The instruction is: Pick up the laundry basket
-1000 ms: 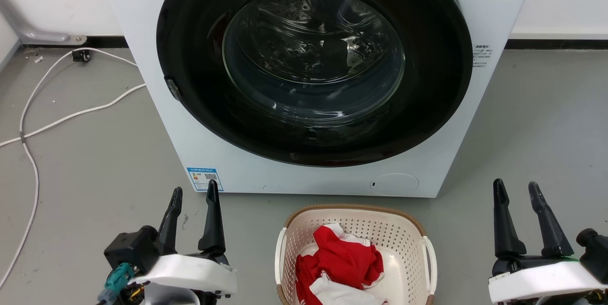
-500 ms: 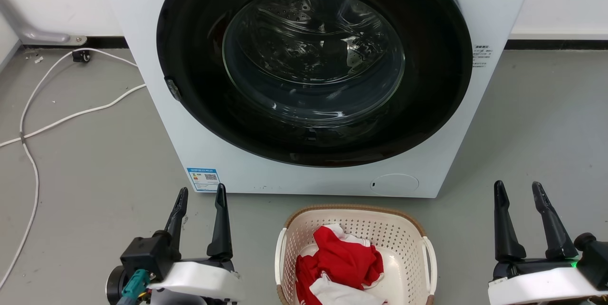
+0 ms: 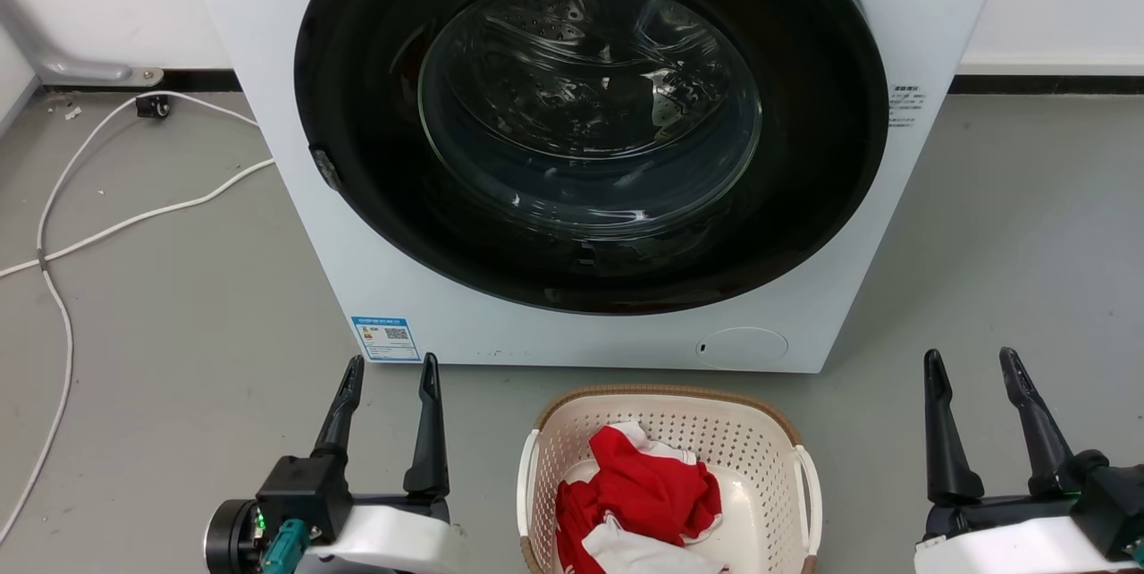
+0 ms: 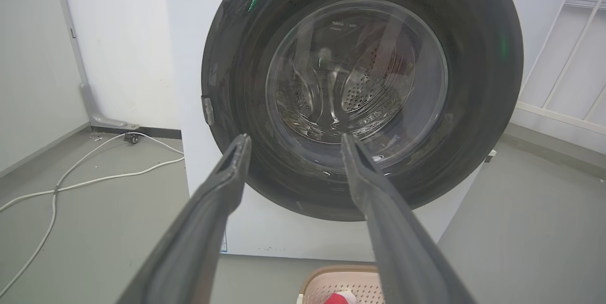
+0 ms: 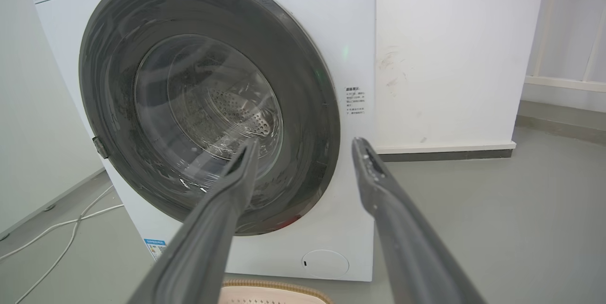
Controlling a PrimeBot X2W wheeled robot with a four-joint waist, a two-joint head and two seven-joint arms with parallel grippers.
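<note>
The basket (image 3: 706,427) sits on the floor just before the washer (image 3: 903,29), between the two grippers, with its white handles (image 3: 527,477) facing one to each side. Its near end runs off the head view's bottom edge, so its long axis cannot be told. The left gripper (image 3: 393,361) stands just beside the left handle and the right gripper (image 3: 971,354) a little farther from the right one. Both have their fingers spread, hold nothing and point at the washer, so each would likely have to turn inward and down to reach a handle.
</note>
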